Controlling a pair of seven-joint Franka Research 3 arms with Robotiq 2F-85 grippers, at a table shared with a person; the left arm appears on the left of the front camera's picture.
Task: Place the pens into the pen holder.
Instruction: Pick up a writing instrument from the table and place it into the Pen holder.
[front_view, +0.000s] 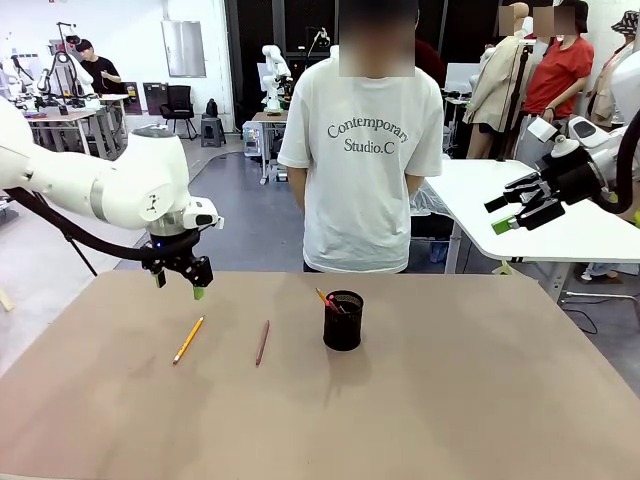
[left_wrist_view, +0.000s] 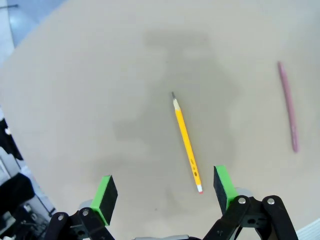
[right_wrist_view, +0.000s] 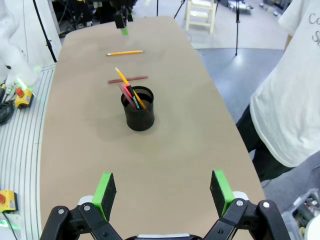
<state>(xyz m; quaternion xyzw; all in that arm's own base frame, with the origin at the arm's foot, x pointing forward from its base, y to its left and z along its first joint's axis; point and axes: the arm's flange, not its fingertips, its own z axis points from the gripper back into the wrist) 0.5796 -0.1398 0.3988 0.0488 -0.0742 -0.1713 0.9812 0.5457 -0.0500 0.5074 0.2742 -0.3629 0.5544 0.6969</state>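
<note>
The left tool (front_view: 180, 286) hangs above the left half of the bench (front_view: 450, 400), its green pads spread wide and nothing between them, clear of the surface. Below it an orange-yellow pencil (front_view: 188, 340) lies flat on the bench, slanted, about midway between the near and far edges. In the left wrist view its eraser end lies near one pad and its sharpened tip points away from the tool. A reddish-brown pencil (front_view: 262, 342) lies flat just to the right of it, apart from it and almost parallel, between the yellow pencil and the pen holder (front_view: 343, 322). The holder, a black mesh cup, stands upright near the middle of the bench, closer to the far edge than the near one. Several pens (right_wrist_view: 129, 90) already stand in the holder, leaning toward the left edge; a yellow one and a red one can be made out there, and a darker one beside them is harder to tell. The right tool (front_view: 503, 214) is held high over the right part of the bench, fingers pointing toward the middle, released and empty. A person (front_view: 365, 150) in a white T-shirt stands at the far edge, behind the holder.
</note>
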